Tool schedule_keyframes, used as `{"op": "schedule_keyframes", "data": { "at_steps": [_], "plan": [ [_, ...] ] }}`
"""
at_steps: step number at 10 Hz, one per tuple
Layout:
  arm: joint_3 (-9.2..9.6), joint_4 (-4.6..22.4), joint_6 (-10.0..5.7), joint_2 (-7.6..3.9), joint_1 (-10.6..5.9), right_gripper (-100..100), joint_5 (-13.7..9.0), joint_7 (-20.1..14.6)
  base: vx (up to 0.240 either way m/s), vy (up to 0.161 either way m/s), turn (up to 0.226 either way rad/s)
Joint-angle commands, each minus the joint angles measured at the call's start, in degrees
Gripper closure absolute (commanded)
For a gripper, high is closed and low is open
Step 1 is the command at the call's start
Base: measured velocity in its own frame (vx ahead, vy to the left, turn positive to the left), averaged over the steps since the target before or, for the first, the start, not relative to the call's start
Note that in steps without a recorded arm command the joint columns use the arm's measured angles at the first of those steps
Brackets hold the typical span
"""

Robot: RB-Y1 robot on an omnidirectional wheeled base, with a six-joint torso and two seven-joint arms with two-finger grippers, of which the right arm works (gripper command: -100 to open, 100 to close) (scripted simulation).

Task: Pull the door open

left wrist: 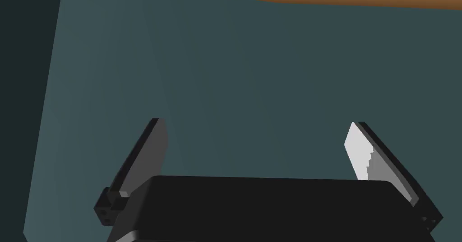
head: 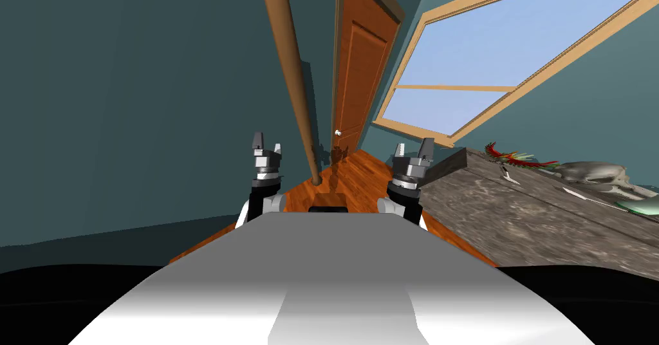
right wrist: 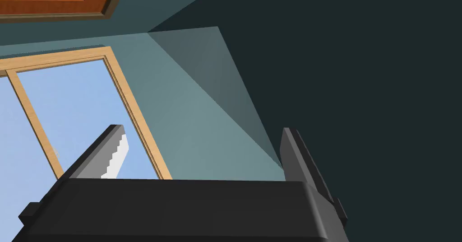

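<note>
- The door (head: pixel 360 71), reddish-brown wood with raised panels, stands at the far end of the floor strip, straight ahead of us and well apart from both grippers. It appears to lie flush in its darker frame.
- Its small pale knob (head: pixel 337 132) sits low on the door's left edge, close to the frame.
- A small brown thing (head: pixel 339 156) stands on the floor just before the door; we cannot tell what it is.
- The wooden floor (head: pixel 370 170) runs from the door back towards us as a narrow lane, and this is the open room for moving.
- Left of the door, a long wooden bat (head: pixel 293 83) leans with its thin end on the floor, edging the lane on that side against the teal wall (head: pixel 129 103).
- Right of the door, a large window (head: pixel 502 58) with a pale wooden frame fills the side wall.
- Below the window, a grey stone-like table (head: pixel 515 225) bounds the lane, its dark end edge pointing towards the door.
- On the table, away from the door, lie a red feathered item (head: pixel 515 158) and a grey skull (head: pixel 595 172).
- The left gripper (head: pixel 267 143) is raised beside the bat, short of the door, its fingers (left wrist: pixel 149 153) spread wide with nothing between them.
- The right gripper (head: pixel 412 148) is raised near the table's end edge, equally short of the door, fingers parted and empty.
</note>
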Motion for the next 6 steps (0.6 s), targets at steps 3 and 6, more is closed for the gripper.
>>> {"op": "schedule_keyframes", "data": {
  "at_steps": [3,6],
  "plan": [
    [0.2,3.95,-0.5,-0.62,-1.46,-100,1.61,2.99,0.114,-0.108,0.017],
    [0.4,7.78,-0.99,-1.08,-2.88,-100,3.18,5.89,0.143,-0.131,0.021]
  ]
}}
